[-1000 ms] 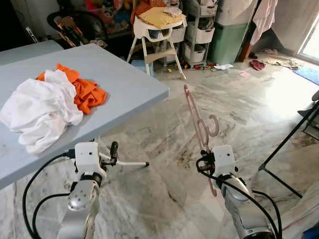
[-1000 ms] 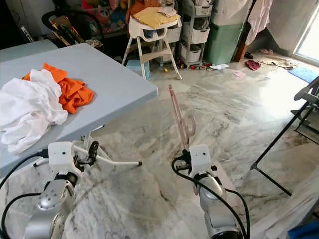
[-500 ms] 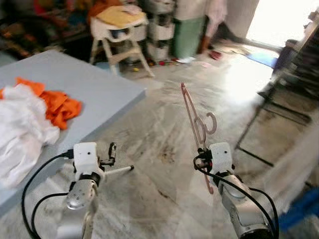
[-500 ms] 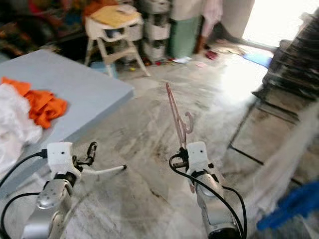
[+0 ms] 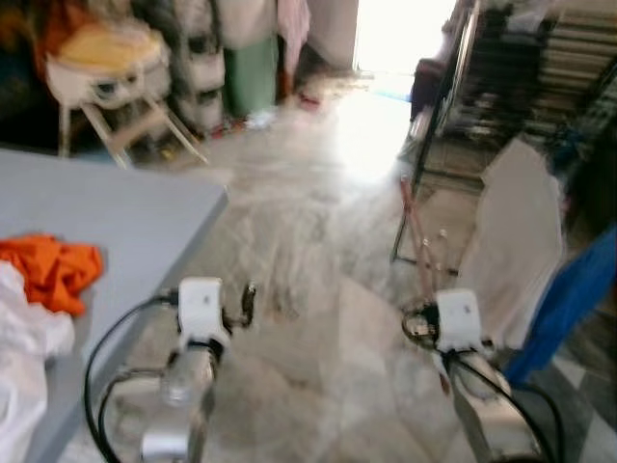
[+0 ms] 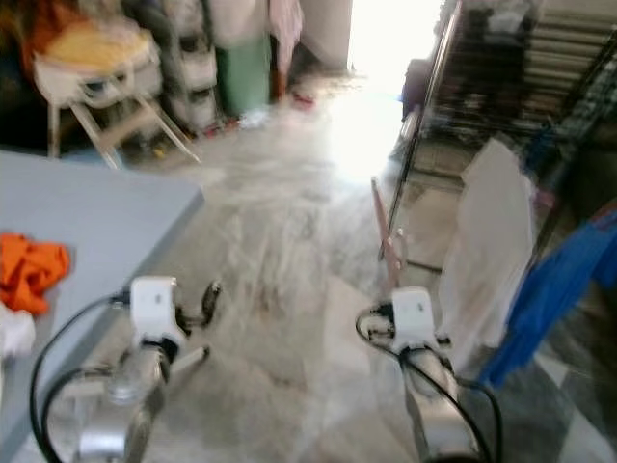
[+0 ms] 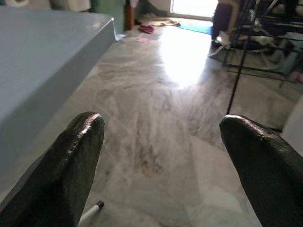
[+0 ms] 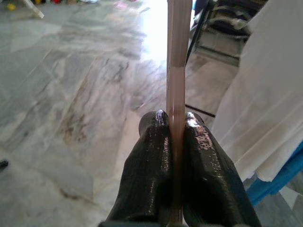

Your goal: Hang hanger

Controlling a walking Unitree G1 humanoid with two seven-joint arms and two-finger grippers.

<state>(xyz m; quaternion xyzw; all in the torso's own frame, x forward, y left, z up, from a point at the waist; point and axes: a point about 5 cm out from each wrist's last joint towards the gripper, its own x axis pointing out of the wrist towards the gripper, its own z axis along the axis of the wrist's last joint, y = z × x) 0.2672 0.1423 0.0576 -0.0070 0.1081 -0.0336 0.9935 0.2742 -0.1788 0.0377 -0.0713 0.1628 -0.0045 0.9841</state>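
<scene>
Hanger [image 8: 176,71], pink and thin, is standing upright on the right, pinched between the clenched fingers of the right gripper [image 8: 174,124] near a drying rack [image 5: 453,116] with white cloth [image 6: 487,241]. On the left, the left gripper [image 7: 165,142] is hovering with fingers spread beside the blue table [image 5: 106,212], which is carrying orange cloth [image 5: 48,270].

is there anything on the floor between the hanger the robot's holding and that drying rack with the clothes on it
Nothing visible blocks the way. The right gripper is shut on the pink hanger, and the drying rack stands ahead to the right with a white garment and a blue one. The marble floor between looks bare, though the head views are blurred.
</scene>
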